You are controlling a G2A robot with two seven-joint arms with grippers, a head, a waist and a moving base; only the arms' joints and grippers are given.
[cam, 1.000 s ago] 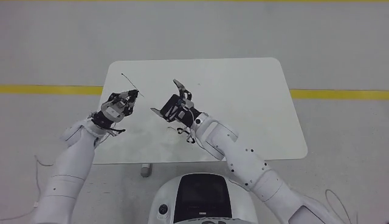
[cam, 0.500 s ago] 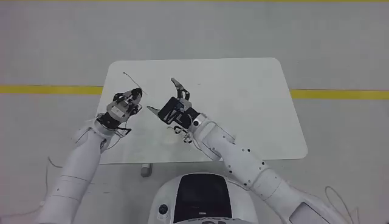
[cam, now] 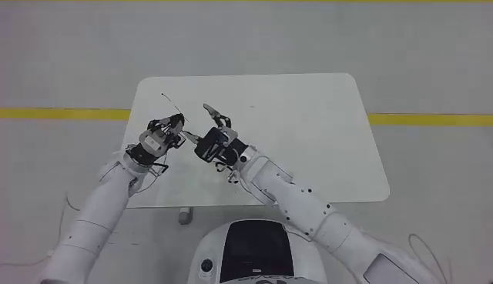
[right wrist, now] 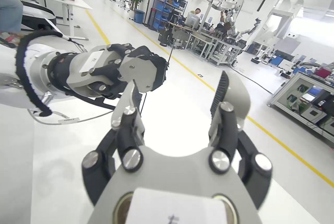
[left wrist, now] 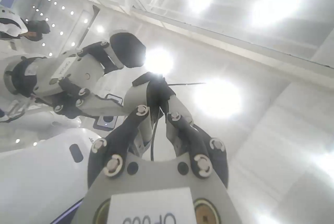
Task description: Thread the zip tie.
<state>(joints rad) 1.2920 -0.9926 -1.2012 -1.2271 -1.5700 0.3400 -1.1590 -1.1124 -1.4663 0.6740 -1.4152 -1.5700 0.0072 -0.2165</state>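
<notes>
Seen from above, two white robot arms meet over the left part of a white table with rounded corners (cam: pixel 308 130). The left claw (cam: pixel 172 125) is pressed together on a thin black plastic zip tie (cam: pixel 166 100). The tie's slim tail sticks out straight past the claw tips, in the air, pointing away from the robot.

In the left wrist view, the left claw (left wrist: pixel 157 88) pinches the tie (left wrist: pixel 186 84) right at its dark fingertips. The tail juts sideways from the tips, and another stretch of the strap runs back between the two fingers toward the claw's base.

The right claw (cam: pixel 199 125) sits just beside the left claw, tips toward it. Its fingers are spread wide apart with nothing between them. In the right wrist view, the right claw (right wrist: pixel 177 97) shows a ribbed black pad (right wrist: pixel 218 92) facing the gap. The left claw (right wrist: pixel 157 72) lies just ahead of one of its fingers; whether they touch cannot be told. There the tie's tail (right wrist: pixel 170 54) rises above the left claw, and a dark strand drops below it.
</notes>
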